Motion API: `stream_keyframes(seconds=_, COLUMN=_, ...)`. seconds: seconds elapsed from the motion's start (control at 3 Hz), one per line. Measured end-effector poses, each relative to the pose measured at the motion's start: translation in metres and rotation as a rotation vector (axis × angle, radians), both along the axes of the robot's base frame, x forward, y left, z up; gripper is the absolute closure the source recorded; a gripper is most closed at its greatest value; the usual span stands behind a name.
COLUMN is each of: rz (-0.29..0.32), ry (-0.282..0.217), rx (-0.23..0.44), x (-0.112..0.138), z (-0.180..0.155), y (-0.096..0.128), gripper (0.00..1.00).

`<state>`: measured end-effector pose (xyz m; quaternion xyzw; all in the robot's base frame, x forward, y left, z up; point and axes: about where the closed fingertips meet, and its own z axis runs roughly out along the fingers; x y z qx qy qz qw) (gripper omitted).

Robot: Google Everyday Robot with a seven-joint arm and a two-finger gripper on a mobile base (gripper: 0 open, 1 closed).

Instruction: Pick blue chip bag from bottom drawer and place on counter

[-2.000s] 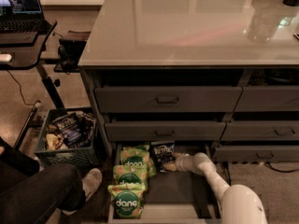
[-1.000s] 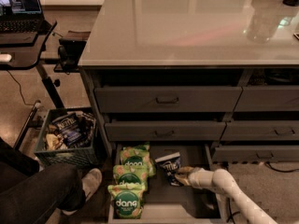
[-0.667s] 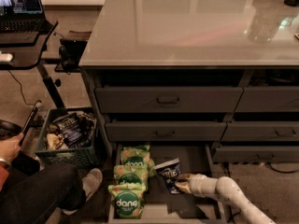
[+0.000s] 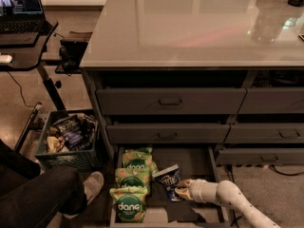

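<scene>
One gripper (image 4: 180, 191) seemingly grips blue chip bag (image 4: 167, 178).

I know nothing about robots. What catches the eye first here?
A white arm reaches into the open drawer, its gripper at the edge of a tilted blue bag. Beside it lie three green bags in a row, below the wide glossy counter.

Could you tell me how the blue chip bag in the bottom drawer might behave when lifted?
The blue chip bag looks small and crinkly, so it is probably light and floppy. With the gripper at its lower corner, it may swing or twist. Its glossy film could slip.
</scene>
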<state>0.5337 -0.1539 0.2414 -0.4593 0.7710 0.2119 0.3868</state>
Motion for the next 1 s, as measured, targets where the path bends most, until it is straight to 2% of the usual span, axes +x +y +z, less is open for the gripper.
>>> stream_keyframes(seconds=0.33, rz=0.057, ry=-0.029, rx=-0.028, x=-0.021, z=0.031, y=0.007, gripper=1.00)
stream_keyframes(seconds=0.67, rz=0.141, ry=-0.062, rx=-0.028, x=-0.041, z=0.076, y=0.019, gripper=1.00)
stream_keyframes(seconds=1.0, rz=0.198, ry=-0.083, rx=-0.021, x=-0.049, z=0.121, y=0.024, gripper=1.00)
